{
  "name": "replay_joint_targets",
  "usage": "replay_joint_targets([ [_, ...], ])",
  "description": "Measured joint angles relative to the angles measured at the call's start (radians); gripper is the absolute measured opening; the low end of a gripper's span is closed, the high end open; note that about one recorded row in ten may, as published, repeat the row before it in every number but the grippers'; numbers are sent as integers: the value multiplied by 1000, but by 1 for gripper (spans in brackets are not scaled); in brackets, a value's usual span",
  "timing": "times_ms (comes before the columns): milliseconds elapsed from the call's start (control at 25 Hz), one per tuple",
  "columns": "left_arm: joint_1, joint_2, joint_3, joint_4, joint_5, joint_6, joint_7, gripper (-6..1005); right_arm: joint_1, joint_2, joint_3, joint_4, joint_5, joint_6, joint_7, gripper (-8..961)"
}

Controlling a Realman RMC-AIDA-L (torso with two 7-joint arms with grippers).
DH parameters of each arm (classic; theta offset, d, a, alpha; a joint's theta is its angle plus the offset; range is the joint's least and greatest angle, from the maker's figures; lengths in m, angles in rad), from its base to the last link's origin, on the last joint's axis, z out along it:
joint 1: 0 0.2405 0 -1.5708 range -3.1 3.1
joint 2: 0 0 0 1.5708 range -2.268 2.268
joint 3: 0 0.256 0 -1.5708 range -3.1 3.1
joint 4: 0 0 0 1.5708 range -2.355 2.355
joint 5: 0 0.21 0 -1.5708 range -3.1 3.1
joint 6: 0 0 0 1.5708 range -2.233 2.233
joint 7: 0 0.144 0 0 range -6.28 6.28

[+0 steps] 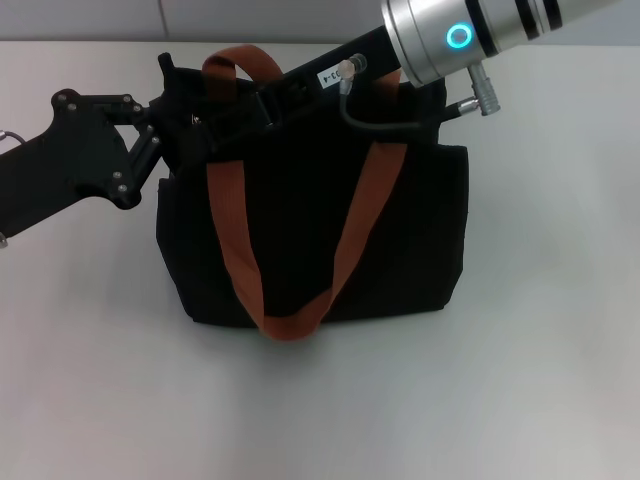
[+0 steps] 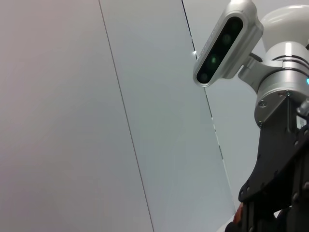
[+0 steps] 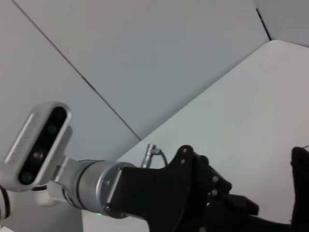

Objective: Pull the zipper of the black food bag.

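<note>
The black food bag [image 1: 400,240] stands upright in the middle of the white table, its orange-brown straps [image 1: 232,230] hanging down the front. My left gripper [image 1: 172,110] reaches in from the left and sits at the bag's top left corner. My right gripper [image 1: 235,108] comes from the upper right, lying along the bag's top edge towards that same corner. Both gripper tips merge with the black fabric. The zipper is hidden behind the arms. In the right wrist view the left gripper's black body [image 3: 193,193] shows.
White table [image 1: 520,400] surrounds the bag on all sides. A grey panelled wall [image 2: 96,96] rises behind it. The right arm's silver wrist and cable [image 1: 380,125] hang over the bag's top right. The left wrist view shows the right arm's wrist camera [image 2: 222,43].
</note>
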Motion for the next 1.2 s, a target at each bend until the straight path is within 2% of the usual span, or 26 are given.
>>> replay_joint_targets([
  [1200, -1, 2, 0, 0, -26, 4, -23, 20, 2, 0, -55, -1, 36, 14, -12, 392],
])
